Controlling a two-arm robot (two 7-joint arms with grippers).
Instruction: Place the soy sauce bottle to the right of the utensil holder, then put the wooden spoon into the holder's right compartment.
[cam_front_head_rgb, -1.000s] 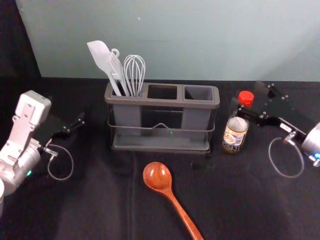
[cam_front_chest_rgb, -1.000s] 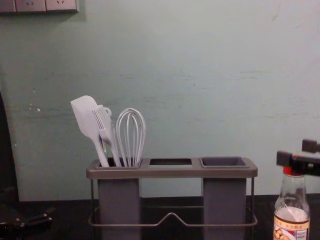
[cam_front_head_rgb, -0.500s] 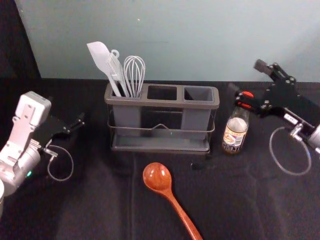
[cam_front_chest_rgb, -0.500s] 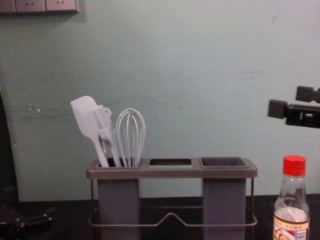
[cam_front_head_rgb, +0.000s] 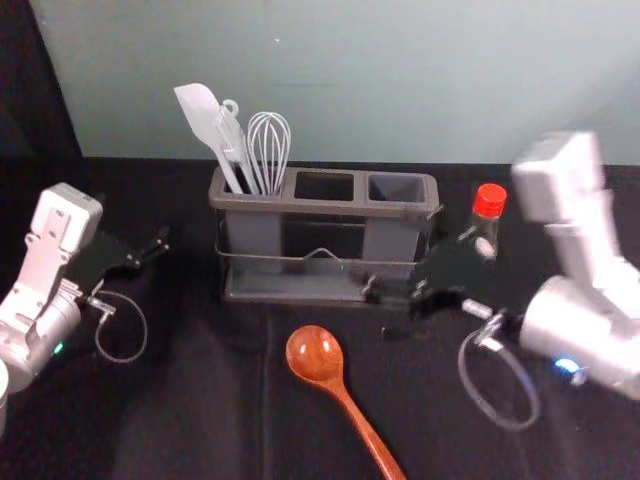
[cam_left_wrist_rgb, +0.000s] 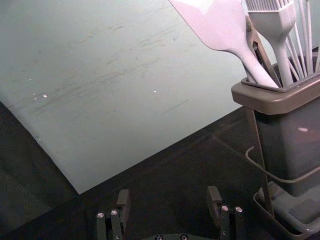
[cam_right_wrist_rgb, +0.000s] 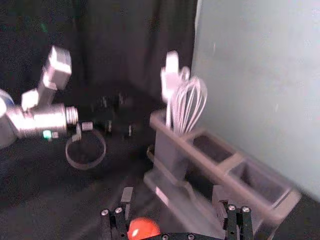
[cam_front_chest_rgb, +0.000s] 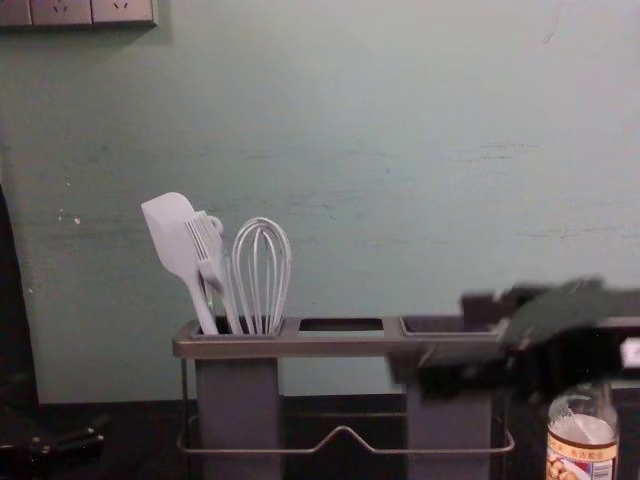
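My right gripper (cam_right_wrist_rgb: 173, 195), spread wide and grasping nothing, is in front of the holder's (cam_front_head_rgb: 330, 208) right end, and I judge the spoon (cam_front_head_rgb: 314, 354) is next, since the bottle (cam_front_head_rgb: 489, 200) stands upright just right of the holder, as asked. The spoon lies on the tabletop (cam_front_head_rgb: 200, 400) with its bowl toward the holder, so I'd need to tip it upright for the empty right compartment (cam_front_head_rgb: 397, 187). The whisk (cam_front_head_rgb: 269, 140) and spatula (cam_front_head_rgb: 198, 108) crowd the left compartment, the bottle near my arm could get knocked, and my left gripper (cam_left_wrist_rgb: 169, 195) idles open at the left.

No text is readable, bottle label (cam_front_chest_rgb: 581, 456) included.
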